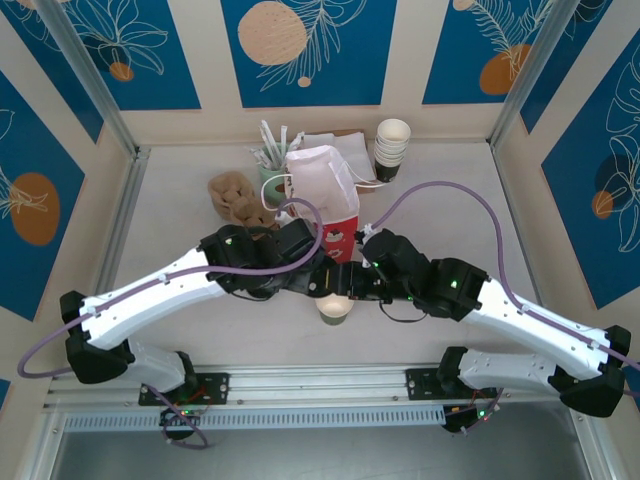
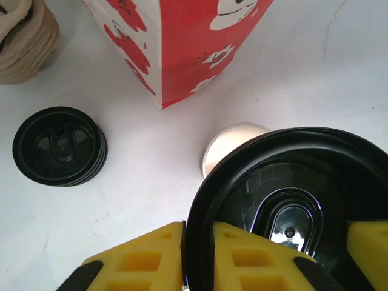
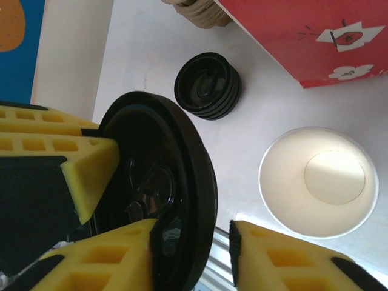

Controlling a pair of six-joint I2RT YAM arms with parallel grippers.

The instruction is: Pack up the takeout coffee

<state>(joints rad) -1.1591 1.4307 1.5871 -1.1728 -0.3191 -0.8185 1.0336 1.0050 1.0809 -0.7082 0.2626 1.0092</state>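
The lidless paper cup stands on the tabletop near the bag, likely light and crushable, best taken low round its body; the left pincer pinches the black lid by its rim over it, while the right pincer straddles that rim, grip uncertain.

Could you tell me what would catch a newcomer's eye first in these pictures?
The two arms meet mid-table, where the left gripper pinches a black lid by its rim, close to an open paper cup. Behind them stands the tall red-and-white bag, with a short stack of black lids on the table near it.
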